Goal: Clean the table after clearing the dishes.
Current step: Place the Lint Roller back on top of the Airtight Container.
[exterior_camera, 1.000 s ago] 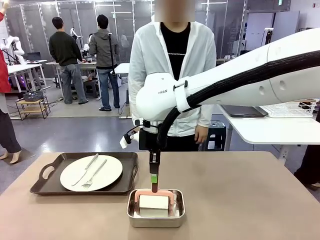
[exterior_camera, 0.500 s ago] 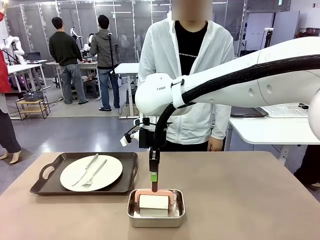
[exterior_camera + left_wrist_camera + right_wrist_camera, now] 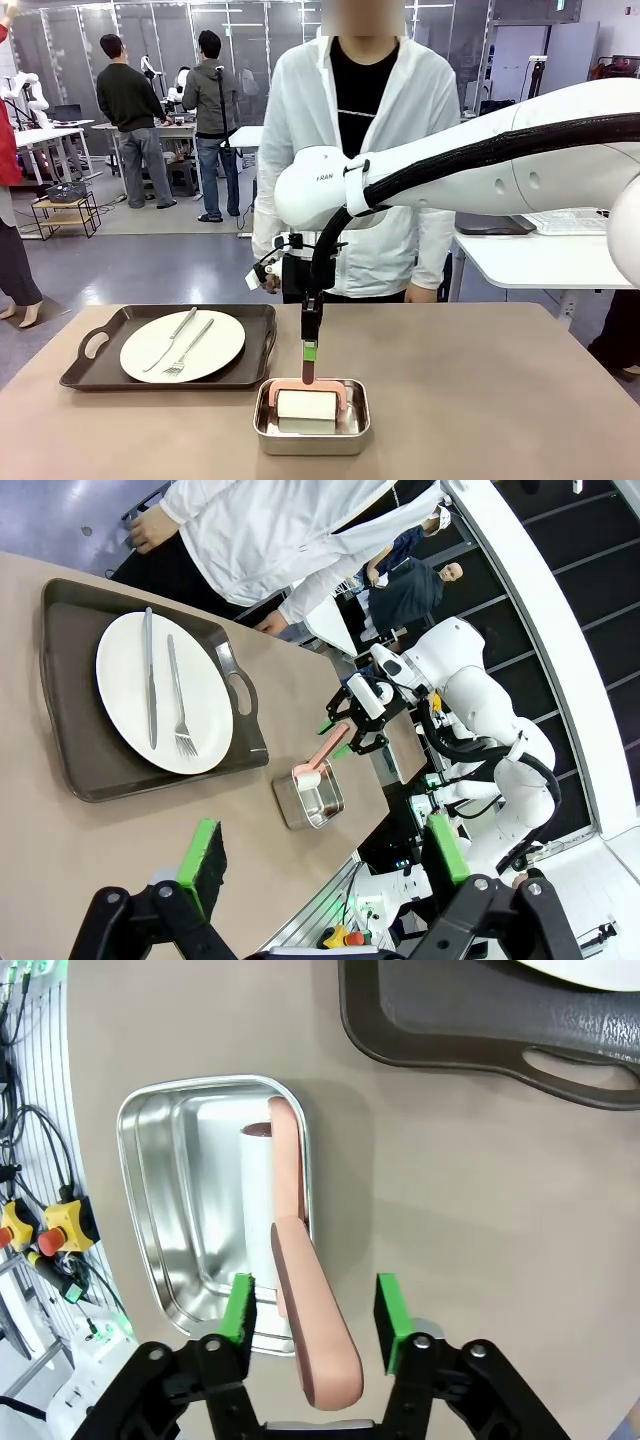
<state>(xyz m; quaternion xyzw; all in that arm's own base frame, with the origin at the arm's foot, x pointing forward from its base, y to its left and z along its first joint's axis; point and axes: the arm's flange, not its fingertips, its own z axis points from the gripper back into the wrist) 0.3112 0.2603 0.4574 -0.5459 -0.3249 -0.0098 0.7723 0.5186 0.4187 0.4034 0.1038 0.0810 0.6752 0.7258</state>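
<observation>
- R claw (image 3: 312,1285): released. Pads stand either side of the lint roller's pink handle (image 3: 300,1300) with a gap each side; nothing gripped.
- L claw (image 3: 321,823): spread wide, empty.
- Roller: white roll (image 3: 307,404) lies in the steel pan (image 3: 312,442) at the near middle of the worktop (image 3: 500,400). The handle rises over the pan's rim, up between my pads.
- Dishes: one white plate (image 3: 182,346) with knife (image 3: 172,338) and fork (image 3: 190,348), on the dark tray (image 3: 90,372). It sits on my left half of the worktop, just beside the pan, not yet cleared.
- Risk 1: the handle is loose. If a pad brushes it as I lift, it could tip sideways and clatter, or shove the light pan.
- Risk 2: if I re-close off-centre, one pad could catch the pan's rim along w/ the handle, dragging the pan.
- Risk 3: rolling the worktop w/ the tray on it would mean bumping the tray and leaving that patch uncleaned.
- Risk 4: my R forearm spans the middle close to the person (image 3: 360,150) at the far edge, so a wide swing could hit them.
- Pose, R arm: enters from the right, forearm reaching across, wrist bent straight down, fingers vertical over the pan.
- Pose, L arm: held high off to the side, claw pointing nearly level out across the worktop, well apart from everything.
</observation>
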